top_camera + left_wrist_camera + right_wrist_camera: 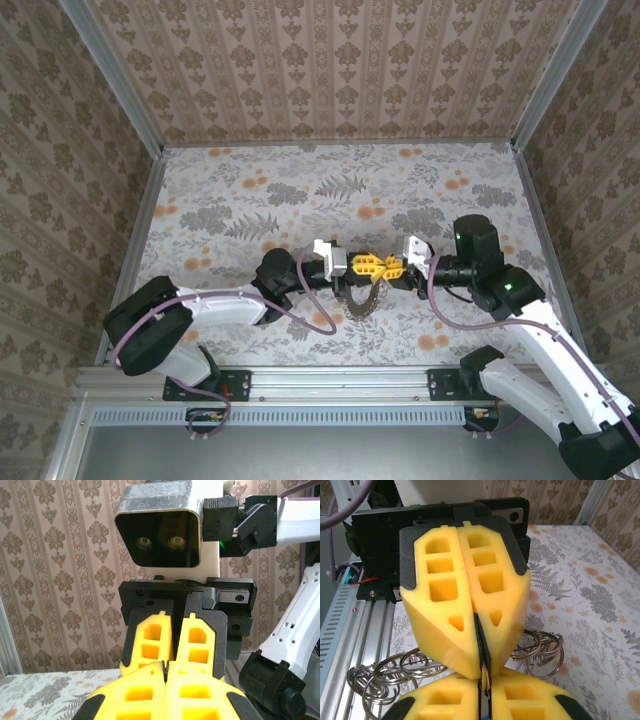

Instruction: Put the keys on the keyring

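The keyrings [362, 300], a chain-like bunch of shiny silvery metal rings, lay at 6 o'clock of the meeting fingertips, with their long axis running 9-to-3 o'clock. The yellow-fingered left gripper [372, 266] and right gripper [388, 268] were each pressed together, apparently pinching a thin piece of the bunch. The 2 arms were equally near.

Walls: brown wallpaper [340, 70] with damask motifs in vertical stripes, closing three sides.
Tabletop: pale floral cloth [300, 190] with grey ferns and orange blooms.
Frame: aluminium corner posts [112, 75]; slotted rail [330, 380] along the near edge.
Light: soft, even.
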### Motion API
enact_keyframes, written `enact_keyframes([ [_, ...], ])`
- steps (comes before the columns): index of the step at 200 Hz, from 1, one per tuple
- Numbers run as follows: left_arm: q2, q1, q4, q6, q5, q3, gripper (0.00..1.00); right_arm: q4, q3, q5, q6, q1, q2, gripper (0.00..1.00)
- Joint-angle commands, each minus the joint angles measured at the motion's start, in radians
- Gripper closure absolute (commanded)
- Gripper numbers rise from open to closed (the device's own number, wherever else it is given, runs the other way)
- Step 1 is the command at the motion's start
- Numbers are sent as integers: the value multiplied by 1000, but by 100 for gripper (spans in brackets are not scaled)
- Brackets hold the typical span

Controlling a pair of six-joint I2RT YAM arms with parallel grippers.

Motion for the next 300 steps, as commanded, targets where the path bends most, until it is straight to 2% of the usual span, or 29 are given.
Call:
enact_keyframes([
  [1,-16,-14,10,3,-16,12,100,39,14,-114,-9,11,-44,89],
  [12,-20,-14,10,3,-21,4,100,67,-2,-116,16,12,-58,89],
  [34,-28,-11,4,2,-19,-8,100,91,-5,-130,43,12,-61,100],
  [60,-42,-2,-2,2,-33,-29,100,66,17,-138,33,12,-42,100],
  [105,-96,12,-85,39,-43,-73,100,-98,87,-123,-39,12,-1,100],
  [139,-126,22,-128,51,-60,-91,100,-120,97,-115,-38,10,6,100],
  [146,-132,27,-136,53,-66,-97,97,-127,100,-111,-42,11,7,100],
  [191,-208,42,-348,118,-59,-92,94,-156,121,-120,-46,9,30,100],
  [213,-225,46,-384,136,-54,-83,92,-154,122,-129,-44,10,38,100],
  [229,-225,48,-408,149,-32,-72,100,-154,124,-130,-46,10,44,100],
  [255,-220,48,-398,153,-25,-69,100,-157,115,-99,-48,9,52,100],
  [264,-220,47,-367,144,-37,-77,100,-164,108,-72,-45,10,54,87],
  [272,-220,49,-345,137,-41,-79,100,-186,106,-53,-59,10,56,82],
  [281,-220,50,-334,132,-39,-77,100,-216,106,-20,-85,9,56,78],
  [300,-219,51,-326,127,-28,-70,100,-230,113,4,-103,8,42,77],
])
